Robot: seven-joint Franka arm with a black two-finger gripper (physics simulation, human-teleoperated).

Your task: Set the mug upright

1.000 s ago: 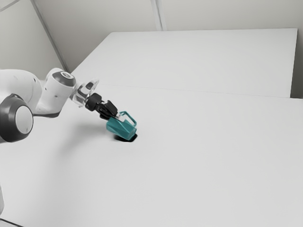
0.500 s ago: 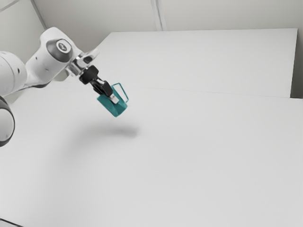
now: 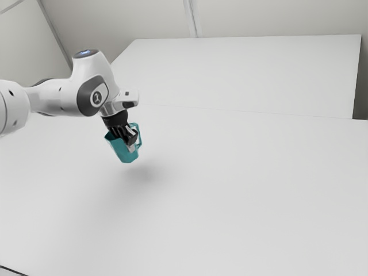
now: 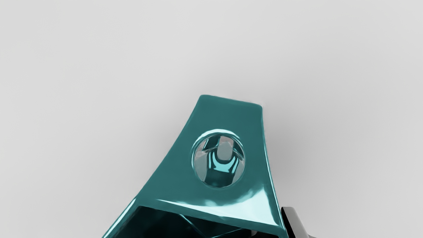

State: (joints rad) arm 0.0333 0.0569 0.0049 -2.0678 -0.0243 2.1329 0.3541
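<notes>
The mug (image 3: 122, 150) is in the air left of centre in the exterior view, above the table (image 3: 247, 190), with its shadow (image 3: 141, 174) on the white top below it and apart from it. The tool (image 3: 132, 145) is clamped on the mug, near the side that carries the handle (image 3: 140, 135); in the wrist view one finger (image 4: 292, 222) stands close along the mug's outer wall. The mouth opens toward the upper left of the exterior frame and the base points down and a little toward the lower right, so the mug leans, though it looks nearer upright than lying. To do this well, I would take out the remaining lean by turning the wrist while there is air beneath, then lower straight and slowly until the whole base meets the table. If one edge lands first, the mug could pivot in the grip or tip on release. Once it sits flat, the fingers should part gently and withdraw upward, without catching the rim or handle.
</notes>
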